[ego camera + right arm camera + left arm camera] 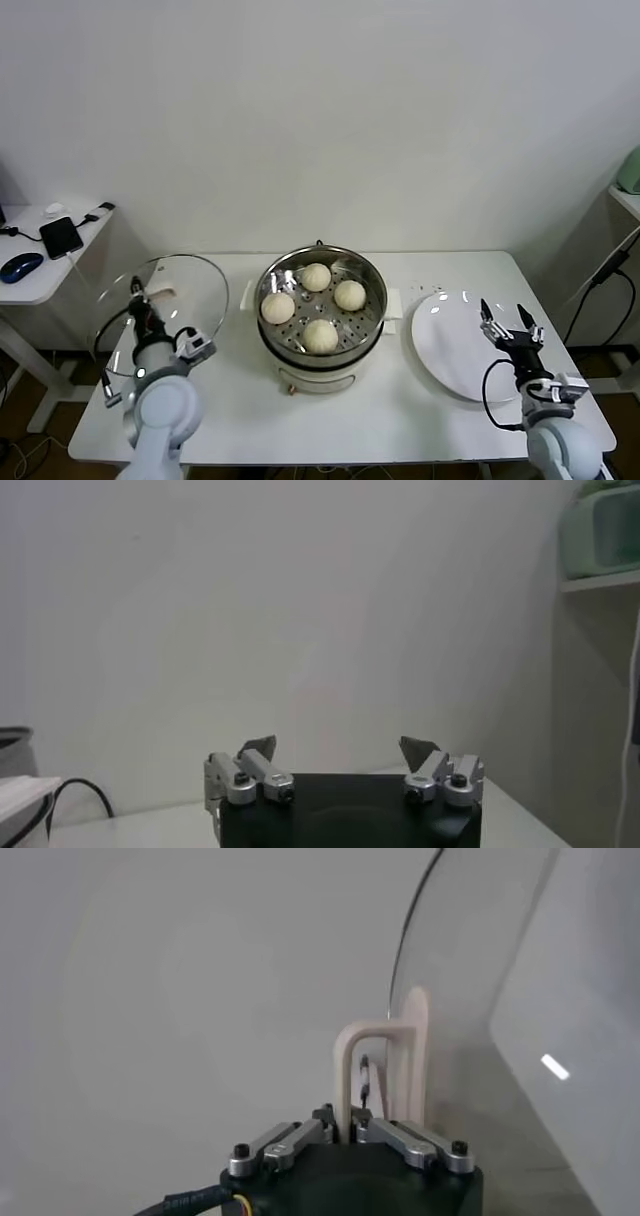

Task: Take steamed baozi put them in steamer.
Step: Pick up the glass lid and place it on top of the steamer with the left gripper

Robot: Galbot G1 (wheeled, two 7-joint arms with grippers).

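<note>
Several cream-white steamed baozi (316, 277) lie inside the shiny steel steamer (372, 318) at the table's middle. On the left, my left gripper (141, 312) is shut on the white handle (158, 294) of the round glass lid (190, 285), which is held up in the air beside the steamer. The left wrist view shows that gripper (347, 1123) pinching the handle (345, 1068), with the glass lid (480, 968) rising behind it. On the right, my right gripper (510, 325) stands open and empty over the white plate (445, 345). In its own wrist view the right gripper (340, 750) holds nothing.
The white table (420, 425) carries the steamer and the bare plate. A low side table (40, 275) at the far left holds a phone (61, 236) and a mouse (21, 266). A shelf (625, 195) and cables stand at the far right.
</note>
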